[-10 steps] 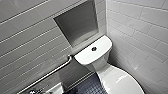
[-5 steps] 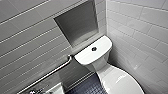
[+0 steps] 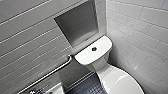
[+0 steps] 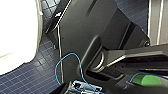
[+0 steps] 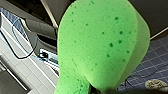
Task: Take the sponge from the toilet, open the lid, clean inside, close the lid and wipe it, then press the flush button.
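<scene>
The white toilet (image 3: 100,62) stands in the corner, seen from above in the head view. Its lid (image 3: 120,82) is down over the bowl. The small dark flush button (image 3: 94,49) sits in the middle of the tank top. In the right wrist view the bright green sponge (image 5: 100,42) looms large, pinched at its narrow end by my right gripper (image 5: 95,90), which is shut on it. A part of the sponge (image 4: 146,80) also shows in the left wrist view, beyond my own dark base. The toilet's white side (image 4: 17,32) rises beside the blue floor there.
A recessed grey niche (image 3: 77,23) is set in the wall behind the tank. A metal grab bar (image 3: 47,75) runs along the left wall. White tiled wall (image 3: 140,32) closes the right side. Dark blue small-tiled floor (image 3: 87,87) lies left of the bowl.
</scene>
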